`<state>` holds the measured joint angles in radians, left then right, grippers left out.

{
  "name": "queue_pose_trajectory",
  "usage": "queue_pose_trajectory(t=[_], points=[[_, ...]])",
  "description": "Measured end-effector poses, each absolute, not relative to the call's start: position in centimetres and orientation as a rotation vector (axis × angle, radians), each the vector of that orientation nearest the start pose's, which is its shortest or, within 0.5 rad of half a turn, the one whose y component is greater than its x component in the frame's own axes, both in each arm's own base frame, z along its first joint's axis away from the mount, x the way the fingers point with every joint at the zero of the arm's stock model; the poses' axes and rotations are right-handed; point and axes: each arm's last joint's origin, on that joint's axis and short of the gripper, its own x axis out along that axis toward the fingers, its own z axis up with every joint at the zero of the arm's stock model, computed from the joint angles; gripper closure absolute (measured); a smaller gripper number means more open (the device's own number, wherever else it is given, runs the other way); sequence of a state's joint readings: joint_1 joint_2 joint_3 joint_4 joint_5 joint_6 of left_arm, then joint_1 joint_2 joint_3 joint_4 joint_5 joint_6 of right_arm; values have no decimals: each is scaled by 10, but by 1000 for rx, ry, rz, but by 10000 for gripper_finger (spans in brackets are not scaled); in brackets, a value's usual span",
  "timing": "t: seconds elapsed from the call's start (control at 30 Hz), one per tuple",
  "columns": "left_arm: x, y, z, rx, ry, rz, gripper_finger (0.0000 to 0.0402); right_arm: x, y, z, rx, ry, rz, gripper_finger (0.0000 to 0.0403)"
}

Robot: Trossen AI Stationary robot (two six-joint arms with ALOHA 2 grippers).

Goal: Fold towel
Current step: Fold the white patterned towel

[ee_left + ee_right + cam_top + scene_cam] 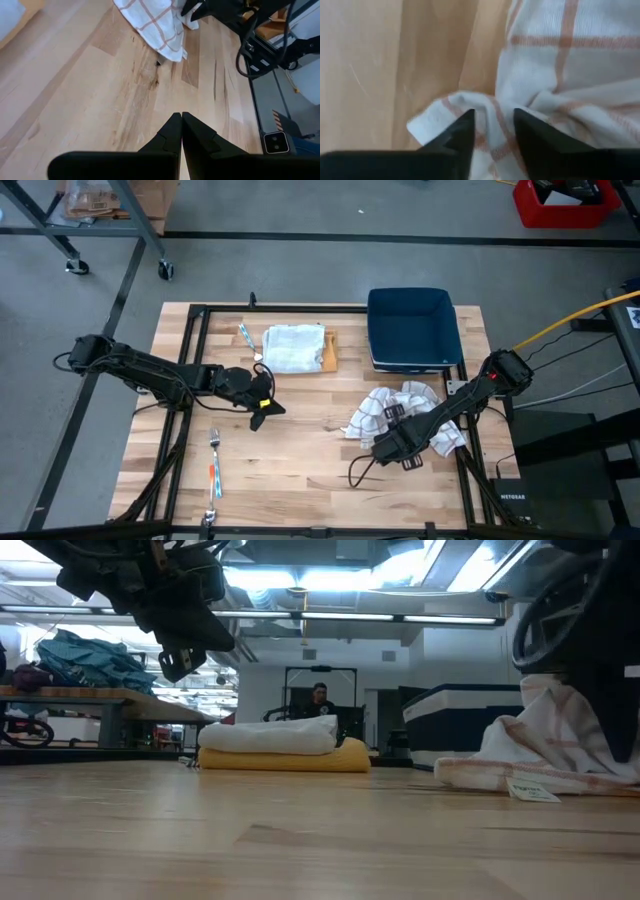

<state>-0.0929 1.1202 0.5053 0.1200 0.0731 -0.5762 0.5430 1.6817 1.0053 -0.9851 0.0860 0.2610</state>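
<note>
White cotton towel with thin orange-red check lines (405,412) lies crumpled in a loose heap on the pale wooden tabletop (300,470), directly at the right gripper (388,445). In the right wrist view a rumpled edge of the cloth (470,107) sits just ahead of and between the right jaws, which stand parted with the fabric bunched at their tips; whether they have any cloth pinched cannot be told from here. The heap spreads from those jaws back toward the right arm's base and the dark blue rectangular bin (412,328), with cloth sticking out on both sides of the arm.

Well apart from the towel, toward the tabletop's middle, the left gripper (262,408) hangs above bare wood with its jaws closed on nothing; in its wrist view the checked cloth (152,27) lies far ahead of the tips. The right arm is clearly the nearer one, and my judgement is that the fold has not yet begun: the cloth first needs a corner caught and drawn out flat toward the open wood.

Beyond the left jaws sit a folded white towel on a yellow one (297,347), and a fork (213,442) lies nearer the tabletop's front edge.
</note>
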Motion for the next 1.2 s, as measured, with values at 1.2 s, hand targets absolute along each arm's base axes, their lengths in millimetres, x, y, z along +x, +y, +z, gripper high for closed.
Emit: queue_pose_trajectory(t=[1.2], points=[[233,-41,245,-591,109,-221,398,281,123,390,-339,948,-405,401]])
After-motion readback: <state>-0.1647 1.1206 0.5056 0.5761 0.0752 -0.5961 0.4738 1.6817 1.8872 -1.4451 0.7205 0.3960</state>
